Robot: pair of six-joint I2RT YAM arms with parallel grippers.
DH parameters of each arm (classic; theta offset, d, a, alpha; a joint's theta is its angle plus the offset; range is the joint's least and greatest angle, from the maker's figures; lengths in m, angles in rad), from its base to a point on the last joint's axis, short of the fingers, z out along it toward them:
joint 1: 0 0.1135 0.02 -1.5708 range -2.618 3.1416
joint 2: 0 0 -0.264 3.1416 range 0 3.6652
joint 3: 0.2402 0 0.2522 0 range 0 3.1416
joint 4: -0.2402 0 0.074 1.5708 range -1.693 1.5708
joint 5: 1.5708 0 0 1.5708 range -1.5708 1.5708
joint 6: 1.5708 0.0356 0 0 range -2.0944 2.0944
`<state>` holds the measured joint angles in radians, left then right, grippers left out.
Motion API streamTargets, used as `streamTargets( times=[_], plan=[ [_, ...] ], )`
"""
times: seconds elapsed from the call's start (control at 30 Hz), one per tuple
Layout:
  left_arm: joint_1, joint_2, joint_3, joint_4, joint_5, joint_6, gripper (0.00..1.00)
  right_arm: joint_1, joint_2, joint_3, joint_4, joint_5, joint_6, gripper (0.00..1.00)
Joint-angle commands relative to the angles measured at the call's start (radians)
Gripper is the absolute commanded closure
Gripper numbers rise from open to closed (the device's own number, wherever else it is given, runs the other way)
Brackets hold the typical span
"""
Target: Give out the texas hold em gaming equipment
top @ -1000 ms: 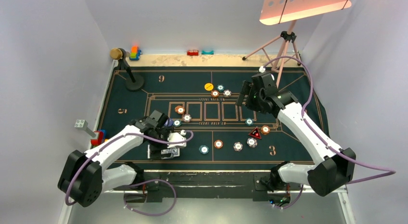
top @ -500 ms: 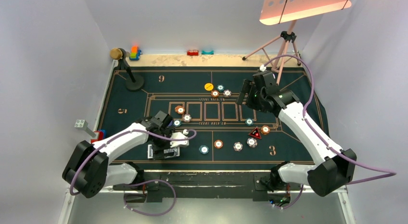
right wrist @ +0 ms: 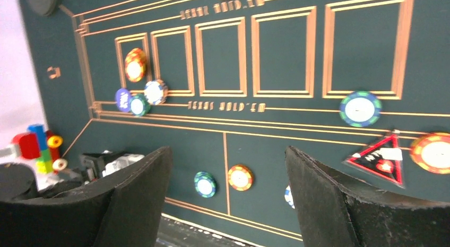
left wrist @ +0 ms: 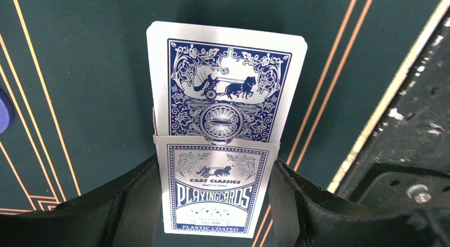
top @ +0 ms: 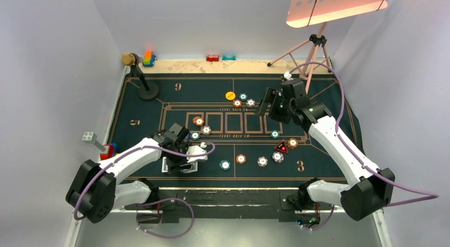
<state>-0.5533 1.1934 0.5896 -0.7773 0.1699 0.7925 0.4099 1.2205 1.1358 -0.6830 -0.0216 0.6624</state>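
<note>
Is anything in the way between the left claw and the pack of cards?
No, nothing visible. The left gripper is closed on the card pack, a finger against each side, and a blue-backed card sticks out of it.

Pale walls [top: 58, 40], pink lamp [top: 339, 5] on tripod [top: 314, 51]

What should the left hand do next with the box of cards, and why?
Probably raise the card box a little over the green mat. The left hand is shut on its two sides, and a blue-backed card pokes out of its top. The right hand is open and empty, far across the mat, so raising the box may help it reach the card.
</note>
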Motion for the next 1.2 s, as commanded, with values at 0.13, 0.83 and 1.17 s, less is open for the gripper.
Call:
streamTargets(
  times=[0.13,0.83,1.17],
  plan=[
    [-0.006,-0.067,0.263,-0.22,0.096,-0.077,1.0,-0.004,-0.079,-0.19,0.361,-0.414,0.077,0.18],
    [-0.007,0.219,0.918,-0.474,0.166,-0.224,1.0,0.199,0.153,-0.135,0.832,-0.72,0.238,0.16],
    [-0.012,0.242,0.962,-0.465,0.167,-0.254,1.0,0.212,0.249,-0.108,0.957,-0.74,0.299,0.19]
  ],
)
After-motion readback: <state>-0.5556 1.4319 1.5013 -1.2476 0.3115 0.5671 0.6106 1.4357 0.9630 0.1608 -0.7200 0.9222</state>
